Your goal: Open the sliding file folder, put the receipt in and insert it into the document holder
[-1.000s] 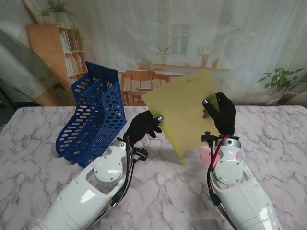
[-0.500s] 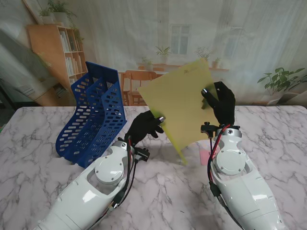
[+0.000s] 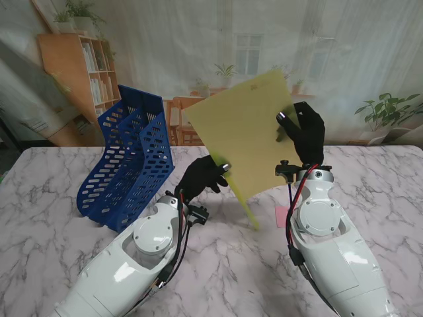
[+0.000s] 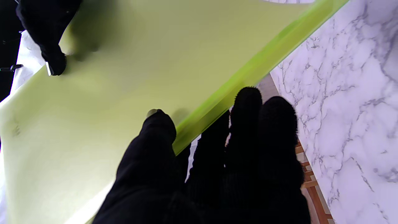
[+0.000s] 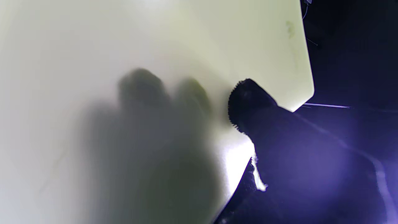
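Observation:
A yellow-green sliding file folder (image 3: pixel 248 132) is held up in the air, tilted, over the middle of the table. My right hand (image 3: pixel 303 135) is shut on its right edge, thumb in front and fingers behind the sheet (image 5: pixel 149 93). My left hand (image 3: pixel 201 177) is shut on the folder's lower left side, pinching at the green slide bar (image 4: pixel 248 71). A pink receipt (image 3: pixel 281 214) lies on the table by my right wrist, partly hidden by it. The blue perforated document holder (image 3: pixel 129 158) stands at the left, apart from both hands.
The marble table (image 3: pixel 59 231) stretches around both arms. Behind it hangs a printed backdrop with a bookshelf and chairs (image 3: pixel 73 59). The document holder's open slots face up and toward the front.
The right hand has raised its side of the folder, while the left hand stayed at about the same height. The right hand rose with it; the pink receipt stays on the table.

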